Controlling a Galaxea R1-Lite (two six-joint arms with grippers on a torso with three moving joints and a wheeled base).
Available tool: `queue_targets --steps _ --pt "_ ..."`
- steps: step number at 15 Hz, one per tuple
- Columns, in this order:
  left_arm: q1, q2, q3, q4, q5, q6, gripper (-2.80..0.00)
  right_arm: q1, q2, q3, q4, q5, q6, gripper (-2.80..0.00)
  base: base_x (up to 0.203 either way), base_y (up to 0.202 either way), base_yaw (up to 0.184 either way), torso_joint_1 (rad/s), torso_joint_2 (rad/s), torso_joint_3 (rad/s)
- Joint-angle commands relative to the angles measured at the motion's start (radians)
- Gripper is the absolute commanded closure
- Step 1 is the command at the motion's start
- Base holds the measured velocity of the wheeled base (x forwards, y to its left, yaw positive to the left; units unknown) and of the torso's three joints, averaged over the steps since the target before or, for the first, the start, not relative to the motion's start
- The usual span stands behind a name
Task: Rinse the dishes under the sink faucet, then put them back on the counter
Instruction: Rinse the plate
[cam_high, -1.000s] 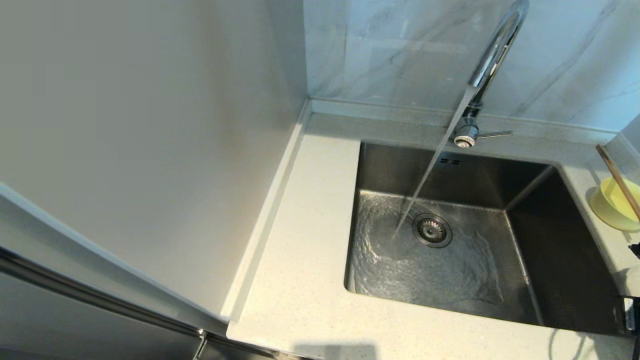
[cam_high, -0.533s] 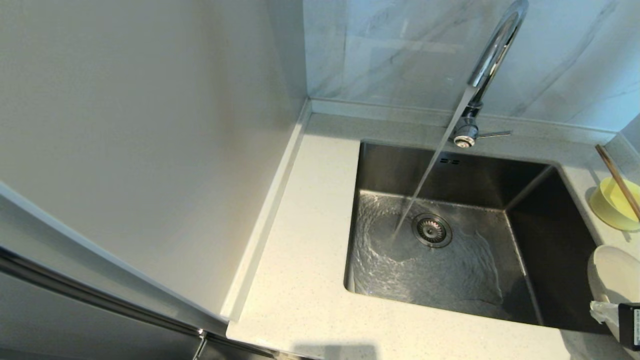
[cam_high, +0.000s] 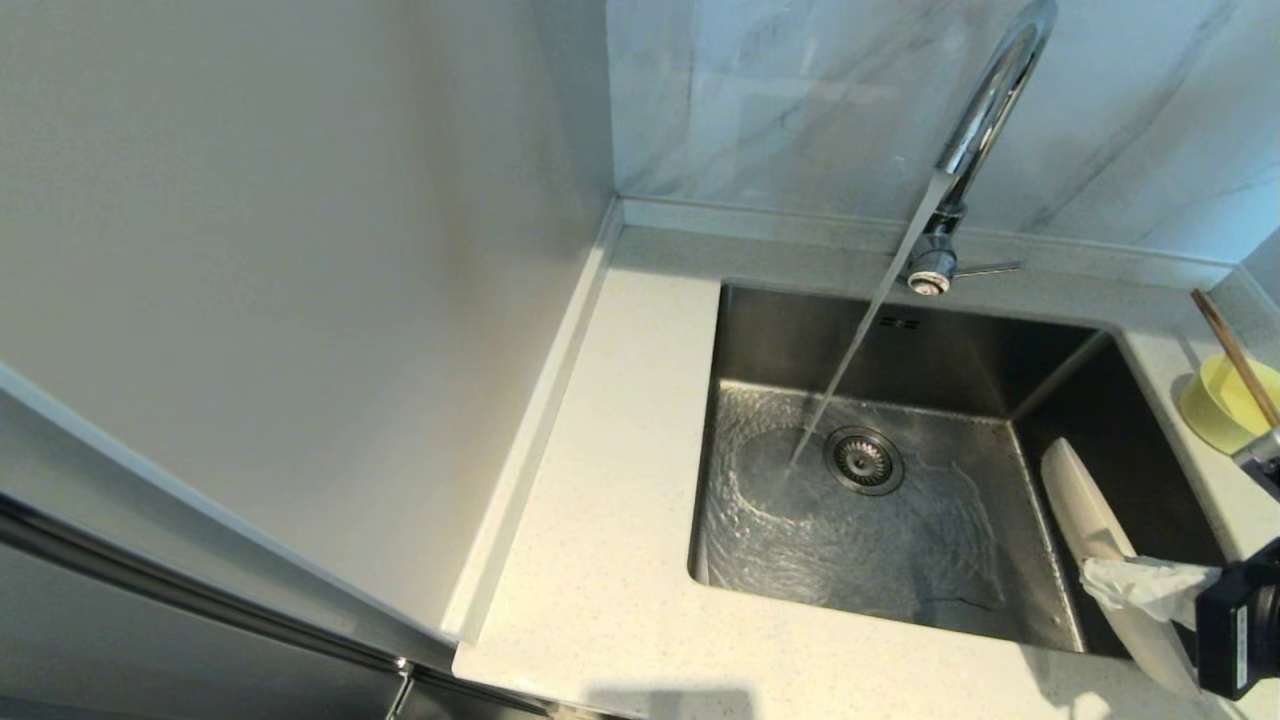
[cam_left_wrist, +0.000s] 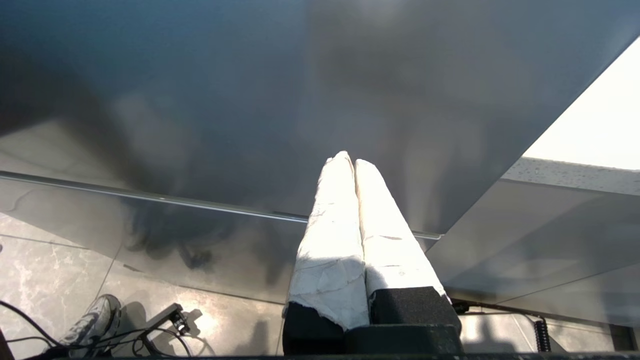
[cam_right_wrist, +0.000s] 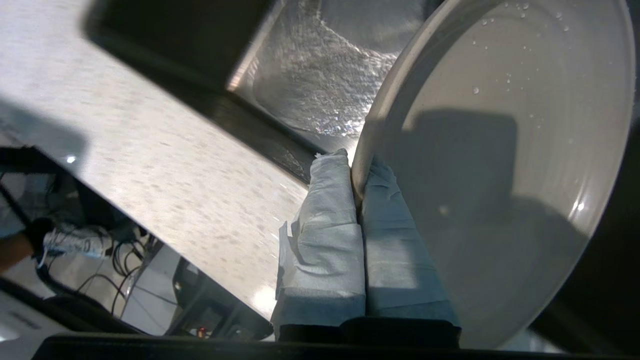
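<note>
My right gripper (cam_high: 1105, 578) (cam_right_wrist: 356, 167) is shut on the rim of the cream-white plate (cam_high: 1085, 515) (cam_right_wrist: 510, 150), which stands on edge over the right side of the sink (cam_high: 900, 350). Water drops dot the plate's face. The chrome faucet (cam_high: 985, 110) runs a slanted stream onto the basin floor left of the round drain (cam_high: 864, 461). The pale-yellow bowl (cam_high: 1222, 405) with the wooden chopsticks (cam_high: 1232, 355) leaning in it sits on the counter (cam_high: 620, 560) at the far right. My left gripper (cam_left_wrist: 350, 159) is shut and empty, parked below counter level, out of the head view.
A plain wall panel (cam_high: 300, 300) rises along the counter's left edge. Grey-veined marble tiles (cam_high: 780, 100) back the sink. Water ripples across the basin floor (cam_high: 850, 540). The faucet's thin lever (cam_high: 990, 268) points right.
The right gripper has carried the plate from the right counter edge leftward over the sink and tipped it on edge. Water keeps running.
</note>
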Motion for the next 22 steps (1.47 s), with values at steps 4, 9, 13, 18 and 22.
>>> queue_targets --steps 4,9,13,18,22 --pt "0.000 0.000 0.000 0.000 0.000 0.001 0.00 0.182 0.121 -0.162 -0.003 0.000 -0.006 0.00 0.000 0.000 0.000 0.000 0.00 0.000" --pt "0.000 0.000 0.000 0.000 0.000 0.001 0.00 0.375 0.231 -0.302 -0.005 0.009 -0.013 0.00 0.000 0.000 0.000 0.000 0.00 0.000" --pt "0.000 0.000 0.000 0.000 0.000 0.000 0.00 0.443 0.372 -0.466 -0.005 -0.031 -0.013 0.00 0.000 0.000 0.000 0.000 0.00 0.000" --pt "0.000 0.000 0.000 0.000 0.000 0.000 0.00 0.443 0.537 -0.636 -0.005 -0.085 -0.005 0.00 0.000 0.000 0.000 0.000 0.00 0.000" --pt "0.000 0.000 0.000 0.000 0.000 0.001 0.00 0.430 0.636 -0.723 -0.037 -0.222 0.025 0.00 0.000 0.000 0.000 0.000 0.00 0.000"
